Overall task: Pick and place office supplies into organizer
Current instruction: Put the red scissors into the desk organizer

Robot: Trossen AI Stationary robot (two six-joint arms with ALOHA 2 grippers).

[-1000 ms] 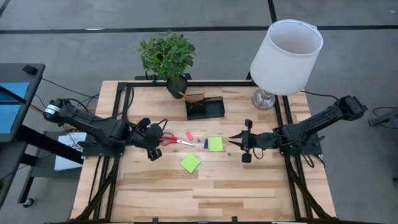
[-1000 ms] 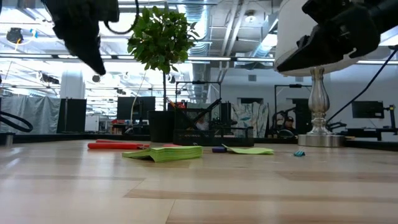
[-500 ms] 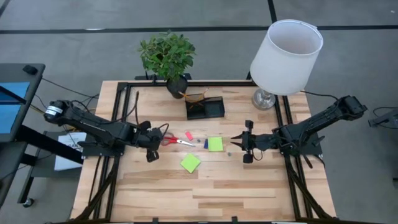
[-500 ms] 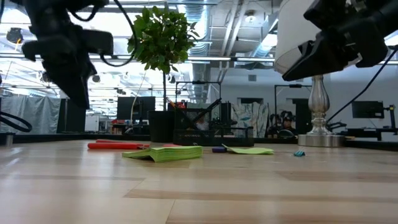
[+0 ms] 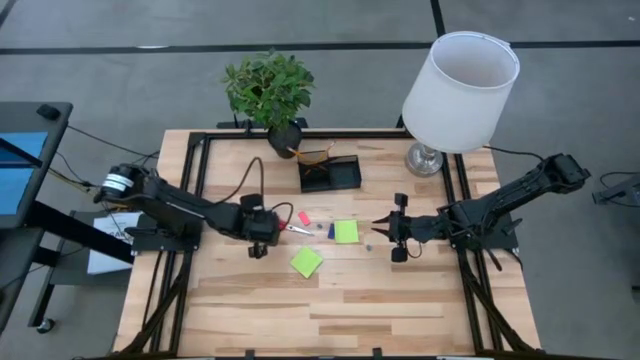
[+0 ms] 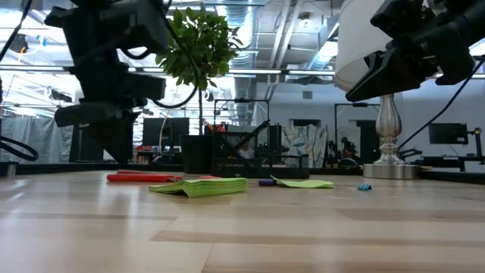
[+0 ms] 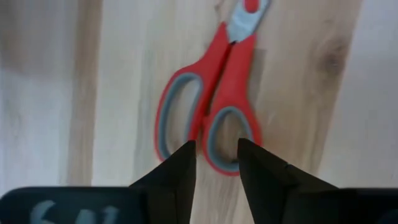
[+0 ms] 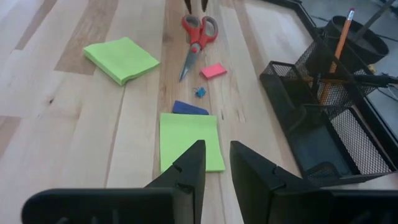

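Hovering over the handle loops of the red-handled steel scissors [image 7: 211, 118], the left claw [image 7: 216, 163] stands narrowly parted, holding nothing, apparently aligned for a grasp. They lie flat on the wooden bench [image 5: 330, 310], near the black mesh organizer [image 5: 330, 172]. Right claw [image 8: 215, 163]: narrow, empty, waiting.

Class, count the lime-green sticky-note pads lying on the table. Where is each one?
2. One pad lies mid-table, just right of a small blue piece. The other pad lies nearer the table's front edge, turned at an angle. None looks hidden.
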